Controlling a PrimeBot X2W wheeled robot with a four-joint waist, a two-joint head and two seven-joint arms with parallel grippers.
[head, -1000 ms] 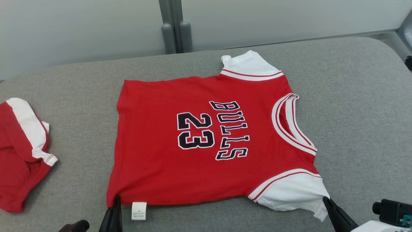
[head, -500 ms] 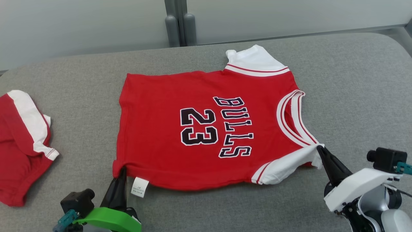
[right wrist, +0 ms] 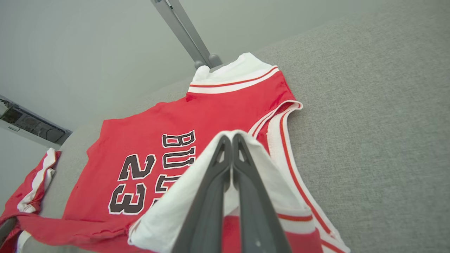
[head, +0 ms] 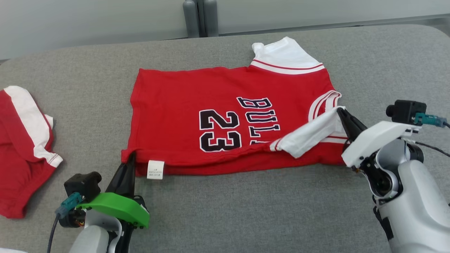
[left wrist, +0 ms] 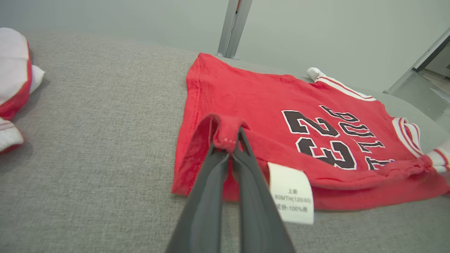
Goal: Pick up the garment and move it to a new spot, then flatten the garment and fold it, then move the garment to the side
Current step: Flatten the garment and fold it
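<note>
- Two garments lie on the grey fabric-covered worktop (head: 225,211). The task's one, a red short-sleeved jersey with white sleeves and black "BULLS 23" lettering (head: 182,102), is spread at the centre, with its near edge raised and turned toward the far side.
- Second item: a crumpled red-and-white cloth piece (head: 21,151) sits well apart at the worktop's left edge and is not involved.
- Right arm: the right tool (head: 340,111) is closed, pinching the near white sleeve (head: 309,135), which is lifted and drawn over part of the lettering.
- Left arm: the left tool (head: 130,159) is closed, pinching the near red hem corner (left wrist: 225,128), raised just off the worktop.
- A white care label (head: 155,169) hangs out just beside the left tool.
- Assessment: the first lengthwise fold is under way.
- Risk: the sleeve side appears further across than the hem side, so uneven travel would likely leave a slanted crease.
- Risk: both grips hold little cloth, and drag against the worktop could pull a corner free.
- Risk: the sleeve may bunch beneath the fold, leaving a lump.
</note>
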